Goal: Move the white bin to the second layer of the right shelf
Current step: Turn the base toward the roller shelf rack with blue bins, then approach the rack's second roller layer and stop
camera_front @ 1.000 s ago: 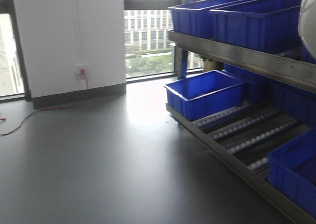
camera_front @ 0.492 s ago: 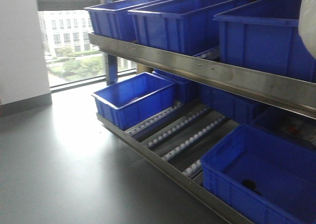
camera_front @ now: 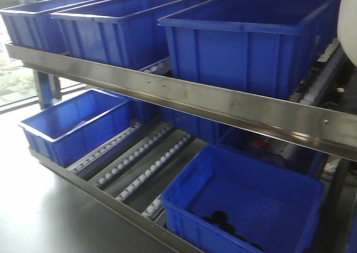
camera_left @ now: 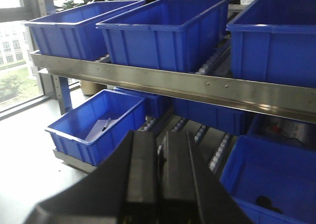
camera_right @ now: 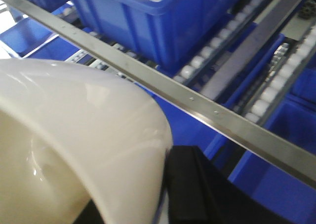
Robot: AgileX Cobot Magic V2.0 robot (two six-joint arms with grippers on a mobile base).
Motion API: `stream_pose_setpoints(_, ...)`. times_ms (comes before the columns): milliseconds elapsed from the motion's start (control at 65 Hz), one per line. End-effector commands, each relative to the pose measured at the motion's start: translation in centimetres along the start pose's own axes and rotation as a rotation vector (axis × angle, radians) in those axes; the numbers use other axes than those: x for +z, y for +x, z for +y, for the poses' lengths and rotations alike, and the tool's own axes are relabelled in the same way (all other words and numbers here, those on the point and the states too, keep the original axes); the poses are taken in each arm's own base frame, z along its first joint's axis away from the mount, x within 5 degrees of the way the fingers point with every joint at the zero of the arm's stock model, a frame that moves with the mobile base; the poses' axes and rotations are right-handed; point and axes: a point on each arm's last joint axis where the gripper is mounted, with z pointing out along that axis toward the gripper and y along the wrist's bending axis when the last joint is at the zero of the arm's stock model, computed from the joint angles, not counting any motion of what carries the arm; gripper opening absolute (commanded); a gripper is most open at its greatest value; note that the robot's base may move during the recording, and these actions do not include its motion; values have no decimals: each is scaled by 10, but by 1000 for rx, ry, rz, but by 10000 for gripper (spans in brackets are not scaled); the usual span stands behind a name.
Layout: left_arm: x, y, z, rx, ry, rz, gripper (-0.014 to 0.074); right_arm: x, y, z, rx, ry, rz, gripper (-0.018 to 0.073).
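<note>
The white bin (camera_right: 74, 135), cream and smooth, fills the lower left of the right wrist view. My right gripper (camera_right: 165, 184) is shut on its rim, with one black finger (camera_right: 197, 189) on the outside wall. A sliver of the bin (camera_front: 348, 19) shows at the right edge of the front view. The shelf level with the screwed steel front bar (camera_front: 223, 105) carries blue crates (camera_front: 251, 41); its bar (camera_right: 197, 105) and white rollers (camera_right: 269, 93) lie just beyond the bin. My left gripper (camera_left: 159, 137) is shut on nothing, pointing at the rack.
The lower level holds a blue crate (camera_front: 72, 127) at the left and another (camera_front: 245, 203) at the right, with bare roller rails (camera_front: 145, 161) between them. Grey floor (camera_front: 39, 214) lies before the rack. A window (camera_left: 15, 61) is at the far left.
The front view has swung right and closed in on the rack: wall and window slid out left, and the crates now fill the frame. The white bin stays at the right edge.
</note>
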Motion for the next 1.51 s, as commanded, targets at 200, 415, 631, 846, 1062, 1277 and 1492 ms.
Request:
stream_pose_setpoints(200,0,4,0,-9,-2,-61,85,-5,-18,2,6,-10,-130,57)
stream_pose_setpoints(415,0,4,0,-9,-2,-61,85,-5,-18,2,6,-10,-130,57)
stream_pose_setpoints(631,0,4,0,-9,-2,-61,85,-5,-18,2,6,-10,-130,57)
stream_pose_setpoints(846,0,4,0,-9,-2,-61,85,-5,-18,2,6,-10,-130,57)
stream_pose_setpoints(1062,0,4,0,-9,-2,-61,85,-5,-18,2,6,-10,-130,57)
stream_pose_setpoints(1277,0,4,0,-9,-2,-61,85,-5,-18,2,6,-10,-130,57)
stream_pose_setpoints(1492,0,4,0,-9,-2,-61,85,-5,-18,2,6,-10,-130,57)
